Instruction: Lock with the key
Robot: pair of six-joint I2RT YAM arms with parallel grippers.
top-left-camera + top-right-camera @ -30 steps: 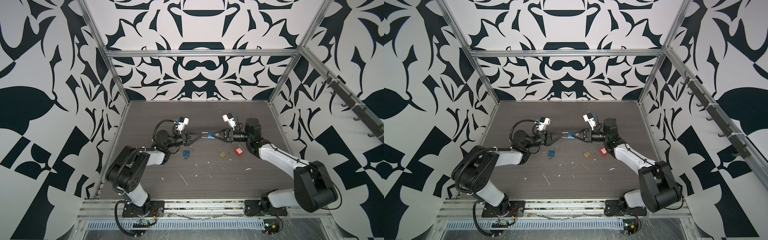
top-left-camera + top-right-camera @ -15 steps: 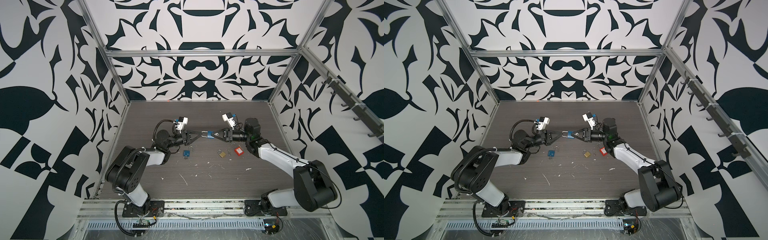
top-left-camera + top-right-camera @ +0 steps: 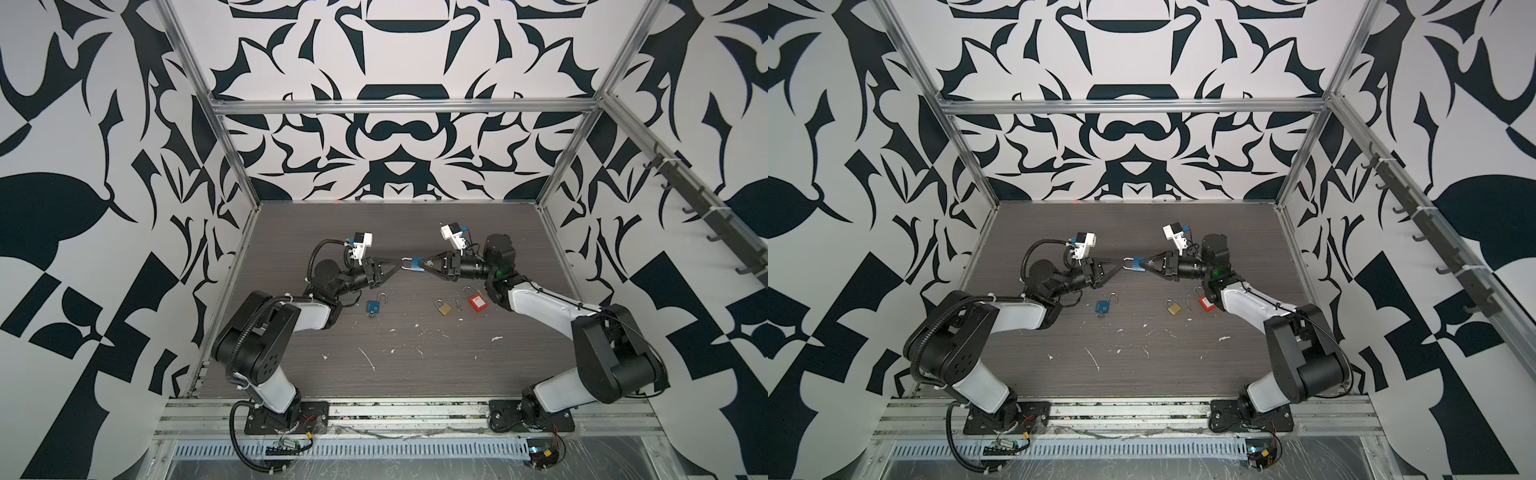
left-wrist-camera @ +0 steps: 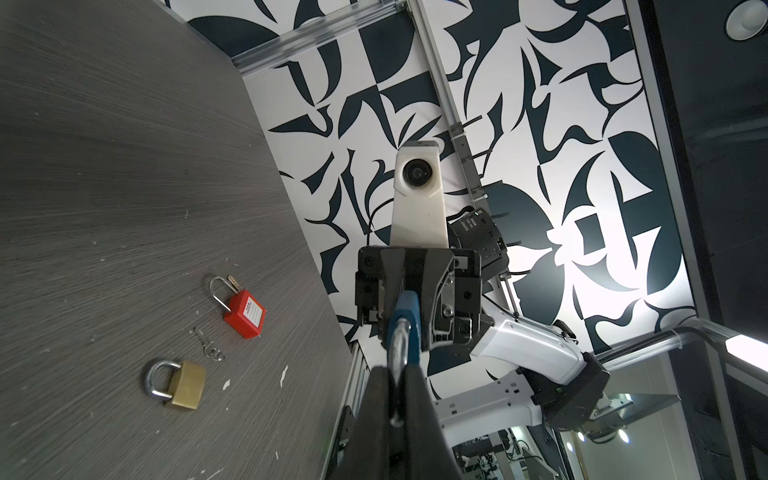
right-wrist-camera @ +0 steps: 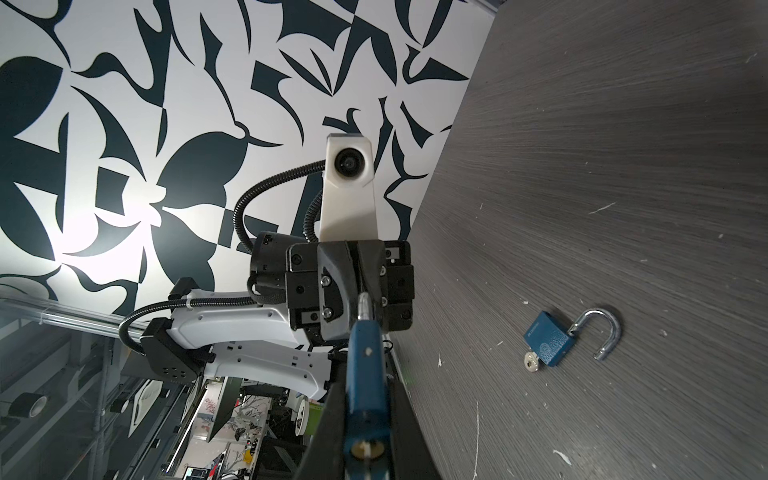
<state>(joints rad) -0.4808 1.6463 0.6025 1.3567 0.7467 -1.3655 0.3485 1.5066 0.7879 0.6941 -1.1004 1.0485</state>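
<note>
Blue padlock (image 3: 417, 266) is held in the air above the bench (image 3: 415, 374), its body clamped in the right tool (image 3: 423, 264) while the left tool (image 3: 397, 268) is pinched together on the shackle (image 4: 400, 345). The step in hand is judged to be the seating of the shackle, with the lock braced from both ends. A steady push along the shackle's line seems called for next, then a key turn; a loose key (image 4: 208, 347) lies on the bench between the brass padlock (image 4: 185, 384) and a red one.

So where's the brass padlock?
The brass padlock lies on the table right of centre in both top views, just left of the red padlock, a key between them.
</note>
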